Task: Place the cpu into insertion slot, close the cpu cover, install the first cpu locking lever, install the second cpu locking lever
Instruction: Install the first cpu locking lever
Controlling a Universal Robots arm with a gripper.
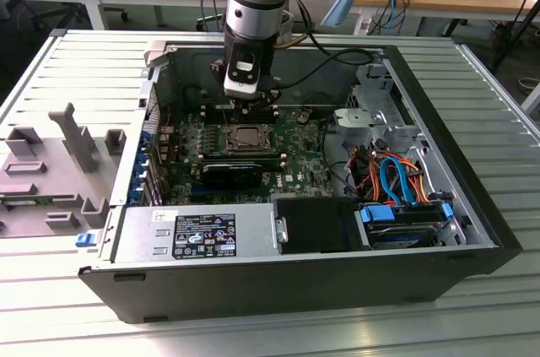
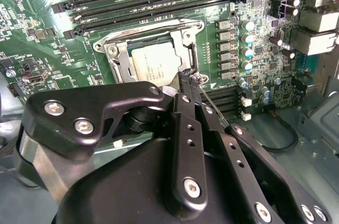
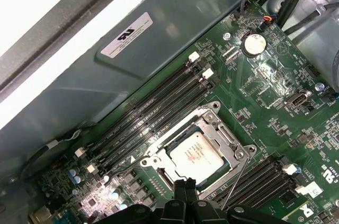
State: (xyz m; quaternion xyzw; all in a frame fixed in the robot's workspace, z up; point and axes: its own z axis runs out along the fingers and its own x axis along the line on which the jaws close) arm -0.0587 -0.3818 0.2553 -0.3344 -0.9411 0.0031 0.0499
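Now cpu point(image 3: 195, 156) seated, cpu cover point(image 3: 225, 142) down; my gripper point(image 3: 186, 184) clenched, looks empty, at far edge; lever point(image 3: 235, 184) prob. unlatched.

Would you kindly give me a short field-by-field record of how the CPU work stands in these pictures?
cpu: seated on the board, silvery top showing through the cover's window
cover: down flat around the cpu
lever: thin rod running beside the cover's edge toward the gripper
gripper: shut, tips at the cover's edge next to the lever; whether it pinches the lever cannot be told
memory slots: long, black, beside the cover
case: open, with the arm reaching down into it
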